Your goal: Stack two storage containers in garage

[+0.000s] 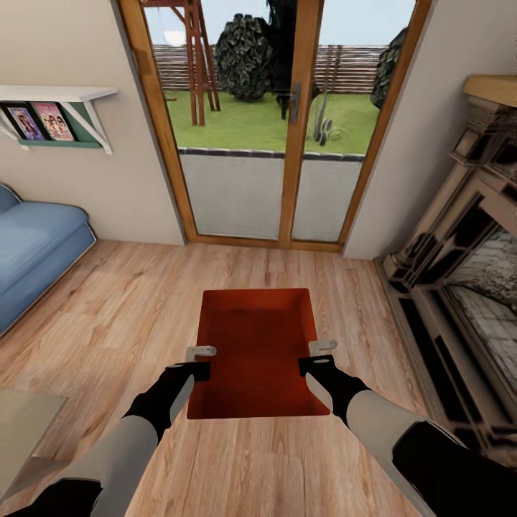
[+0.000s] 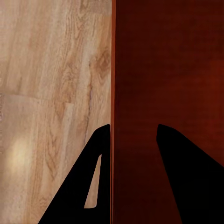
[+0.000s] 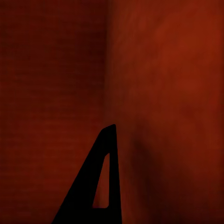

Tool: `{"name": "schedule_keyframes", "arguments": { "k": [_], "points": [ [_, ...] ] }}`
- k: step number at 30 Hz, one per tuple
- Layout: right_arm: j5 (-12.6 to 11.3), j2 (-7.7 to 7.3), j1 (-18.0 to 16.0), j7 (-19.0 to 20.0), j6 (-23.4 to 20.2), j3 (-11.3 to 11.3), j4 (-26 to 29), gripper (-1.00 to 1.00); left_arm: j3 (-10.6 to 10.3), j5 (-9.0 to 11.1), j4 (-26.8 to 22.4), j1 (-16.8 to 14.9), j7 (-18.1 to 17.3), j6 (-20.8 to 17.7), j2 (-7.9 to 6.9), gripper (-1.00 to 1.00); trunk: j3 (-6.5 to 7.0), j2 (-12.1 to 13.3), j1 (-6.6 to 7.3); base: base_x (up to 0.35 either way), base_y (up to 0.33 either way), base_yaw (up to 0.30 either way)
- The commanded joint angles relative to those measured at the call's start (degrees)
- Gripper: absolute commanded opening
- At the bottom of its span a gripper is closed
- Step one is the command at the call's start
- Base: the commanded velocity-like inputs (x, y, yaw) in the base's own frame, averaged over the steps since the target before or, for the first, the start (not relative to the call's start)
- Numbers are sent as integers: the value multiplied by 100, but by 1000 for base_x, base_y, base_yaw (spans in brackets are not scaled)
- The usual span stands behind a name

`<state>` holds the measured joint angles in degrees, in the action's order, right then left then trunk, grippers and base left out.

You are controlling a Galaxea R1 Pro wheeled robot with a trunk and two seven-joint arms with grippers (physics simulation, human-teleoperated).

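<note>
— Grippers? Left gripper [image 1: 200, 352] straddles the bin's [image 1: 255, 345] left wall; right gripper [image 1: 322, 347] grips the right wall, one finger hidden.
— Surroundings? Bin above wood floor [image 1: 129, 309]; sofa [image 1: 32, 248] left, fireplace [image 1: 459, 287] right, glass doors [image 1: 266, 122] ahead.

Light wood-plank flooring [image 1: 129, 309] carries a blue sofa [image 1: 32, 248] at the left, a dark-framed fireplace [image 1: 459, 287] at the right, and the glass patio doors' [image 1: 273, 122] wooden frame at the back.
</note>
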<state>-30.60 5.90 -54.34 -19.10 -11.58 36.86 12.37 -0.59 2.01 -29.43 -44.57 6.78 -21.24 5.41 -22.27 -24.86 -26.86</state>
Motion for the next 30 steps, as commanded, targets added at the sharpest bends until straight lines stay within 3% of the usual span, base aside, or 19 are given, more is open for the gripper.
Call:
{"name": "schedule_keyframes", "arguments": {
  "k": [1, 5, 30],
  "points": [
    [168, -89, -7, -164, 367, -118, 19, -100, 50, -17, -1, 1, 51, -38, -5, -100, 19, 33, 20, 0, 0, 0],
    [168, -89, -6, -164, 367, -118, 19, -100, 50, -17, -3, 1, 51, -38, -5, -100, 127, 193, 107, 0, 0, 0],
    [168, -101, -9, -175, 367, -118, 19, -100, 50, -8, -1, 1, 47, -38, -5, -100, 353, 194, 108, 0, 0, 0]
  ]
}}
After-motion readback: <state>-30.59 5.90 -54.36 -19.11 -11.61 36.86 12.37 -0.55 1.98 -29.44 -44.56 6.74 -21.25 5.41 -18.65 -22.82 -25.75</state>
